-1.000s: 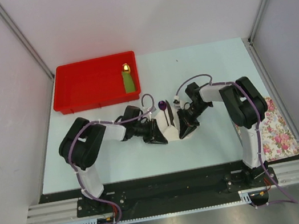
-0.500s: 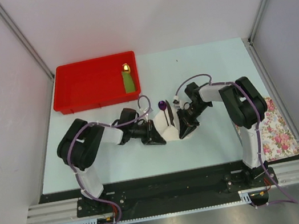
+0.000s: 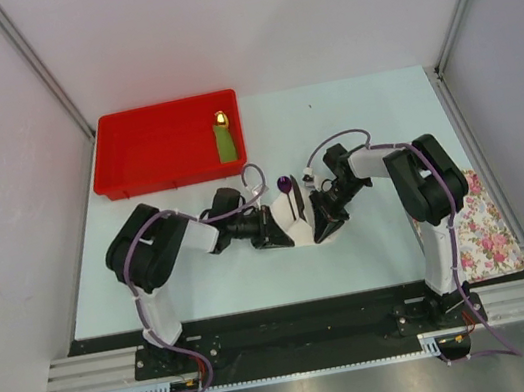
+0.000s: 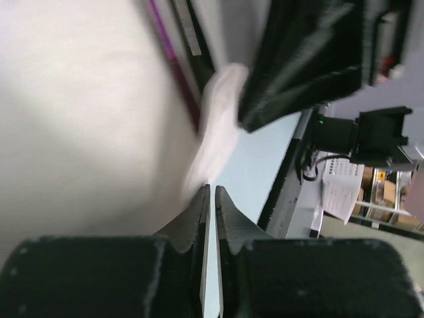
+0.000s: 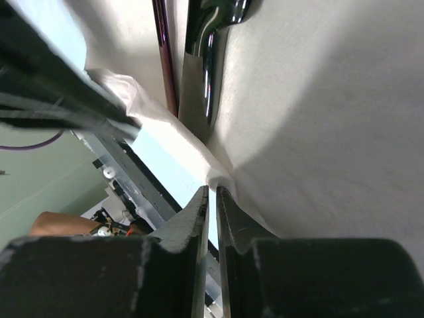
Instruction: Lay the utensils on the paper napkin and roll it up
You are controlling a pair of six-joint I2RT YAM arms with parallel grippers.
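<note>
Jaws of both arms pinch the single paper napkin (image 5: 318, 99), which bears one knife (image 5: 207, 73) and one spoon (image 5: 164, 53).

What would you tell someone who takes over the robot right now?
Left tool: shut, pinching one edge of the paper napkin.
Right tool: shut, pinching the same edge.
The spoon and knife lie side by side on the napkin, between the two tools.
Done: utensils placed, one edge gripped.
Left: roll the napkin around them.
</note>
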